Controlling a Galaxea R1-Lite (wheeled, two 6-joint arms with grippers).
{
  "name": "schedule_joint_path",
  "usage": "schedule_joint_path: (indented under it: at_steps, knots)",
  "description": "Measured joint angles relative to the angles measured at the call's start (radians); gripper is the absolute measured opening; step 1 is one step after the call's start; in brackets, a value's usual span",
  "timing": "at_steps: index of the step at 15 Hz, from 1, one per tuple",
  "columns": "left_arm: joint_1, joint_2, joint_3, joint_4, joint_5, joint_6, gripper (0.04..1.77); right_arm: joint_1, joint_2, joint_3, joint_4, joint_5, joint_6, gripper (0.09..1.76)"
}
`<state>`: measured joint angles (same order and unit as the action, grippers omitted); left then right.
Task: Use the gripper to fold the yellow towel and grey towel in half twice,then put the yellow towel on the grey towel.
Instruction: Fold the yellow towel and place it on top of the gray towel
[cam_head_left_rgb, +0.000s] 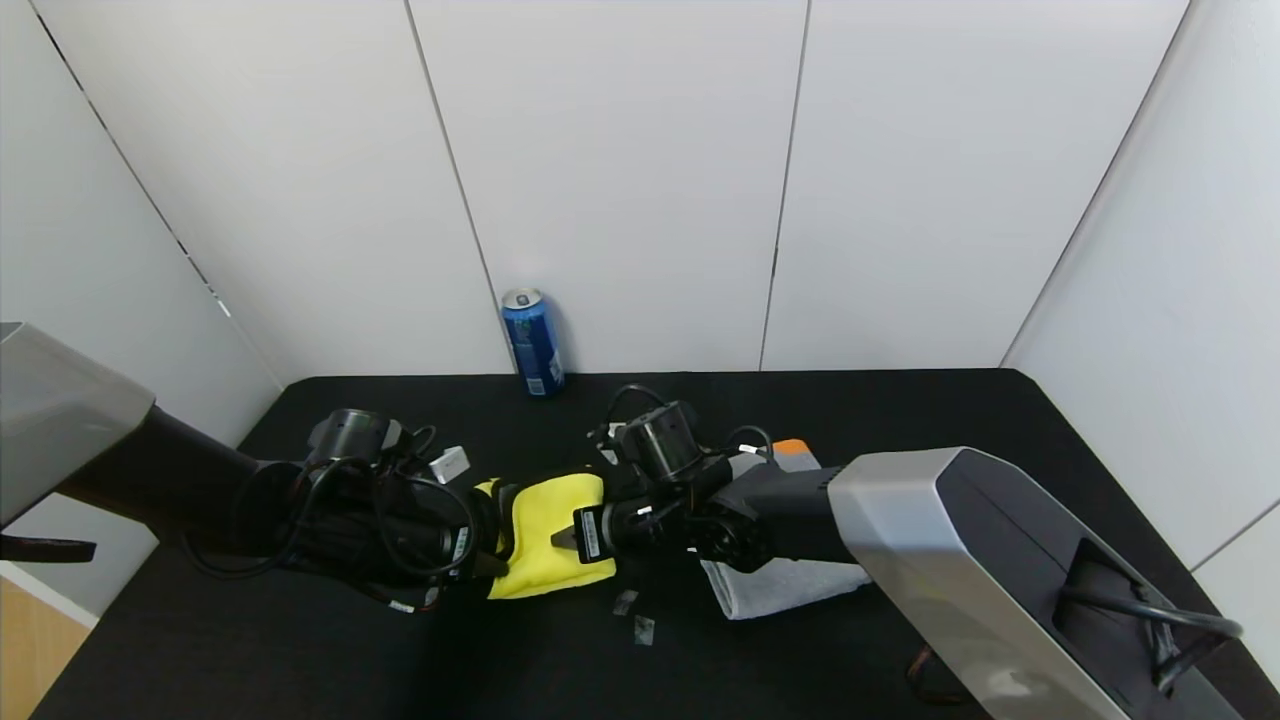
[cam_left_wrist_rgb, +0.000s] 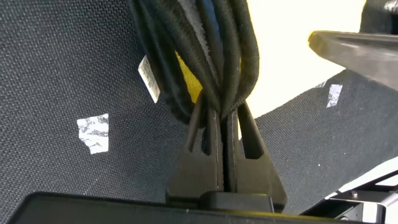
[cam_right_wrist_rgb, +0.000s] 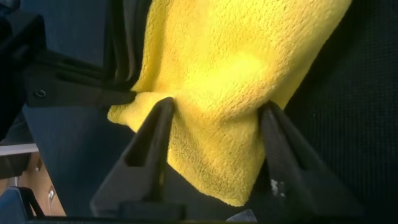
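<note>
The yellow towel (cam_head_left_rgb: 548, 525) lies bunched on the black table (cam_head_left_rgb: 900, 420), between my two grippers. At its left edge my left gripper (cam_head_left_rgb: 497, 535) is shut on the towel's dark edge trim (cam_left_wrist_rgb: 214, 56), which is pinched between the fingertips (cam_left_wrist_rgb: 221, 109). My right gripper (cam_head_left_rgb: 562, 538) is at the towel's right edge. Its fingers are closing on a bunched fold of the yellow plush (cam_right_wrist_rgb: 230, 81) from both sides (cam_right_wrist_rgb: 217, 109). The grey towel (cam_head_left_rgb: 780, 585) lies folded under my right arm, with its orange band (cam_head_left_rgb: 792, 450) at the far end.
A blue can (cam_head_left_rgb: 532, 343) stands at the table's back edge by the wall. Small tape scraps (cam_head_left_rgb: 634, 615) lie in front of the yellow towel. A white tag (cam_left_wrist_rgb: 148, 78) hangs from the towel's trim. White walls close in three sides.
</note>
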<state>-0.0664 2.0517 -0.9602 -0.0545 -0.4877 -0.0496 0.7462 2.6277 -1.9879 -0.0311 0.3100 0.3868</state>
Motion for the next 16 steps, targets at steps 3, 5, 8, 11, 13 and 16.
schedule_joint_path:
  at_steps: [3, 5, 8, 11, 13, 16]
  knots:
    - [0.001, 0.0, 0.0, 0.0, 0.001, -0.001, 0.13, 0.003, 0.003, 0.0, -0.005, -0.001, -0.001, 0.48]
    - [0.002, -0.001, 0.0, 0.0, 0.001, -0.002, 0.13, 0.004, 0.003, 0.0, -0.005, -0.002, 0.0, 0.13]
    - [0.005, -0.009, 0.0, 0.0, 0.001, -0.002, 0.13, 0.004, -0.004, 0.001, 0.004, -0.004, 0.0, 0.13]
    - [0.008, -0.03, 0.002, 0.001, 0.002, -0.003, 0.13, 0.004, -0.024, 0.003, 0.014, -0.004, 0.006, 0.13]
    - [0.011, -0.051, 0.003, 0.006, 0.003, -0.002, 0.13, 0.001, -0.046, 0.008, 0.022, -0.004, 0.006, 0.13]
    - [0.009, -0.1, 0.005, 0.016, 0.01, -0.002, 0.13, -0.009, -0.088, 0.013, 0.057, -0.004, 0.005, 0.13]
